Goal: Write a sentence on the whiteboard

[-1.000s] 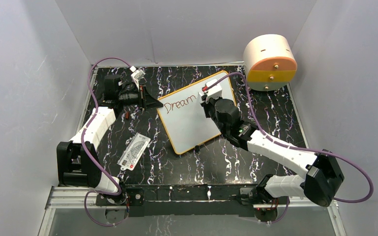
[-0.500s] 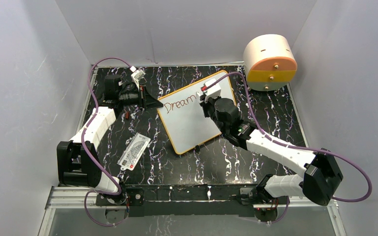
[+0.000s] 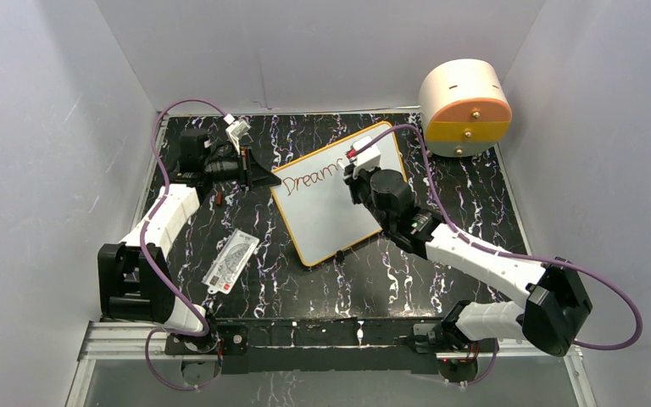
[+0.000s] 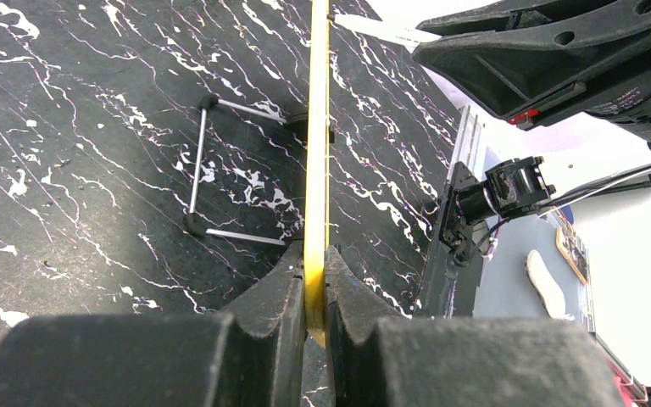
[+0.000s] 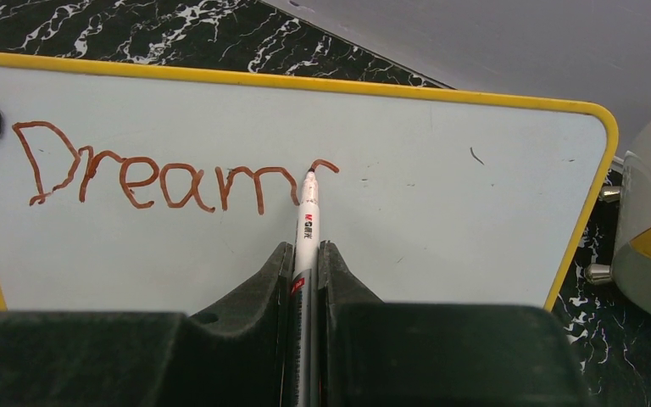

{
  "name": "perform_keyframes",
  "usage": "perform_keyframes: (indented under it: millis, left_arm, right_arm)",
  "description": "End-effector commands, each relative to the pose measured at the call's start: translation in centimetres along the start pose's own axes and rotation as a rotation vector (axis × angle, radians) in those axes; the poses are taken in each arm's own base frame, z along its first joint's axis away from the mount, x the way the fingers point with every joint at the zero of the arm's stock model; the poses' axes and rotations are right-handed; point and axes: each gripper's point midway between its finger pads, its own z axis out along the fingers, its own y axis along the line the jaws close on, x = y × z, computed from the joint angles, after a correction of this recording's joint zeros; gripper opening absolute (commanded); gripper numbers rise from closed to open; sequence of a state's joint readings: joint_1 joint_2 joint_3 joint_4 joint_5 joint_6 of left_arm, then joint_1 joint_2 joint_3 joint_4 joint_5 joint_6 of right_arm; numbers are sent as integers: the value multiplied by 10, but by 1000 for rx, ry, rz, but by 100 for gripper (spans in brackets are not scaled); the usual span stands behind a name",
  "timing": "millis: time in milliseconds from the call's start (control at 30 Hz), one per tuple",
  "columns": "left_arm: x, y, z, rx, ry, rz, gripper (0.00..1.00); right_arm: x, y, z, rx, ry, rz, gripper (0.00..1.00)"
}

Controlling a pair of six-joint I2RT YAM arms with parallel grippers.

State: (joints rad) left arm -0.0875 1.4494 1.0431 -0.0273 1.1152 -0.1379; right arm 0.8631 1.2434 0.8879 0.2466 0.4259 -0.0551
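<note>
Whiteboard (image 3: 326,222) at centre of black marbled table (image 3: 475,203), yellow frame edge clamped between fingers of left gripper (image 4: 315,254). Marker (image 5: 308,216) pinched tight in right gripper (image 5: 305,254), tip touching board at small curl just after reddish-brown "Dream", the unfinished sentence (image 5: 174,182).

From above, the right arm (image 3: 387,193) hides the writing's (image 3: 309,178) end at centre; the lower-left card's (image 3: 230,261) print is illegible.
</note>
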Motion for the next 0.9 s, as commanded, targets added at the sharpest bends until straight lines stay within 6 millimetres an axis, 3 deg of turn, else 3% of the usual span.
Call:
perform_keyframes:
  millis: [0, 567, 867]
  left_arm:
    - [25, 6, 10, -22, 71, -66, 0]
    - [25, 6, 10, -23, 72, -63, 0]
    - [26, 7, 10, -21, 74, -67, 0]
  right_arm:
    - [-13, -2, -7, -11, -29, 22, 0]
    - [0, -20, -11, 84, 12, -4, 0]
    - [8, -15, -13, 52, 43, 1, 0]
